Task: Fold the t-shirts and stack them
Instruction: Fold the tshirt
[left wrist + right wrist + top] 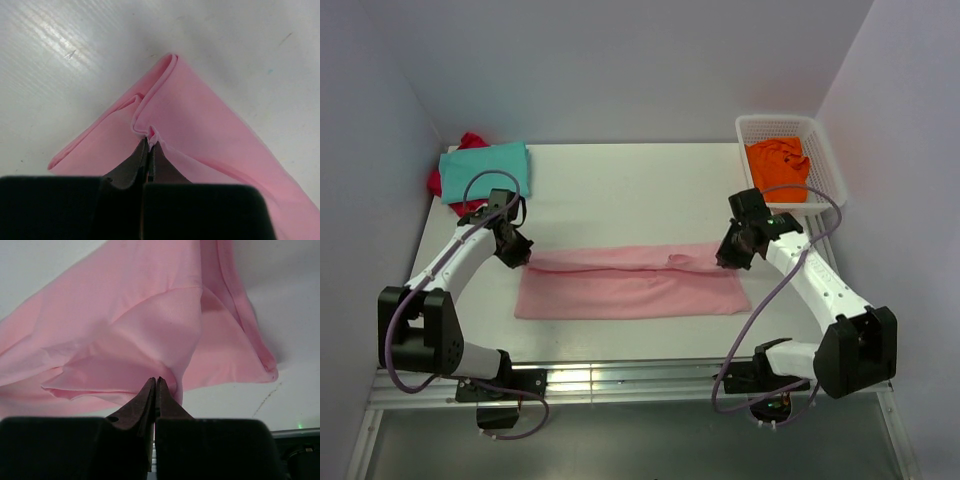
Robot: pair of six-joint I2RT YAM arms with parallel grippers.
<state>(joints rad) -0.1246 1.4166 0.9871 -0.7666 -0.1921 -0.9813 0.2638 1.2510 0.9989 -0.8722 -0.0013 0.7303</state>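
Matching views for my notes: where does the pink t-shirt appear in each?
Top external: pink t-shirt, a long band across the middle.
Left wrist: pink t-shirt centre to lower right, in the left gripper.
Right wrist: pink t-shirt upper frame, in the right gripper.
Shared landmark: the white table.

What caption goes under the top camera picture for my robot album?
Left gripper and right gripper each pinch the far edge of the pink t-shirt on the white table.
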